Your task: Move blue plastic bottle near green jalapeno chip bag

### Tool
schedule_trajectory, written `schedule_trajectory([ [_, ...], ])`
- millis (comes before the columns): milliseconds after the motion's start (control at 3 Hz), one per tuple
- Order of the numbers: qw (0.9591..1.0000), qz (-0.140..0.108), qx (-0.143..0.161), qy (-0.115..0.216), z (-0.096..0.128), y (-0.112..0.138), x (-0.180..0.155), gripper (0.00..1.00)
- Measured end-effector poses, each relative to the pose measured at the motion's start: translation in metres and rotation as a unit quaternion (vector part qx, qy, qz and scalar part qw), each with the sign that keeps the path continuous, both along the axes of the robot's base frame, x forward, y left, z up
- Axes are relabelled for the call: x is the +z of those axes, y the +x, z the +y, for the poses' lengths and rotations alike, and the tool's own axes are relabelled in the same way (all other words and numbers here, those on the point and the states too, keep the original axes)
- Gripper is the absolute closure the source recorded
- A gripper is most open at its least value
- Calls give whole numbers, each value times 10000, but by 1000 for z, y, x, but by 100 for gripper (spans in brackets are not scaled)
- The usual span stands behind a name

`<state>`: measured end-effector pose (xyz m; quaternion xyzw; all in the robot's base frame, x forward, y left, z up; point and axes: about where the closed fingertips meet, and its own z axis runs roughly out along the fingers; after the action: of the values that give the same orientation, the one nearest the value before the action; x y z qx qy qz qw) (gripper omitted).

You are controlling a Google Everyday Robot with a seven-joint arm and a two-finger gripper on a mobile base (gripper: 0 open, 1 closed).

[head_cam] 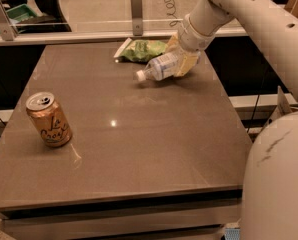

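The blue plastic bottle (158, 68) is clear with a white cap and lies tilted on its side, cap pointing left, at the far right of the brown table (139, 134). My gripper (181, 61) is opening at the bottle's base end; its yellowish fingers (187, 65) are around the bottle. The green jalapeno chip bag (141, 50) lies flat just behind and left of the bottle, close to it, near the table's far edge.
An orange-gold soda can (49, 120) stands upright at the left of the table. A metal post (136, 11) and a rail run behind the table's far edge. My white arm (249, 19) reaches in from the upper right.
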<state>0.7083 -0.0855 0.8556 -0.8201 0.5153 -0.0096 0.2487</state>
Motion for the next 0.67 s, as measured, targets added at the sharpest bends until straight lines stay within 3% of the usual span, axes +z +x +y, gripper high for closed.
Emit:
schedule_trajectory([
  [333, 10000, -16, 75, 27, 2, 1, 7, 13],
  [667, 9999, 24, 113, 42, 4, -1, 10, 0],
])
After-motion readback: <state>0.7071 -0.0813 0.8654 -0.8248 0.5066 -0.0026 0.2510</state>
